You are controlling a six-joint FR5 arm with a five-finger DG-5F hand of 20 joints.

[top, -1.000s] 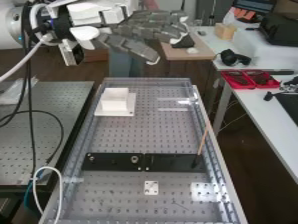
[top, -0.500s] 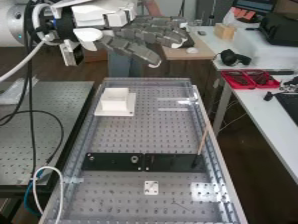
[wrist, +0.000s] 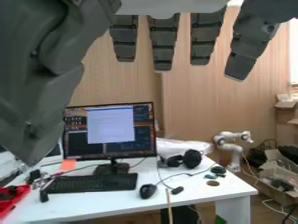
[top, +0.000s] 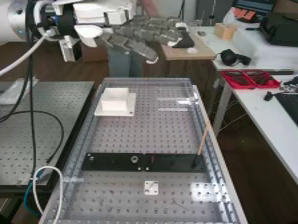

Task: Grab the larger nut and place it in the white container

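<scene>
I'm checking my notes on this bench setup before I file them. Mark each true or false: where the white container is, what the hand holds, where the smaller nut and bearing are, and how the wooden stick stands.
1. The white container is farther up the bench than the flat black bar. True.
2. The fingers of the hand are curled round the bearing. False: they are extended, and the bearing stands on the bar.
3. The smaller nut lies on the white container. False: the smaller nut stands on the bar.
4. The thin wooden stick is tilted. True.
</scene>
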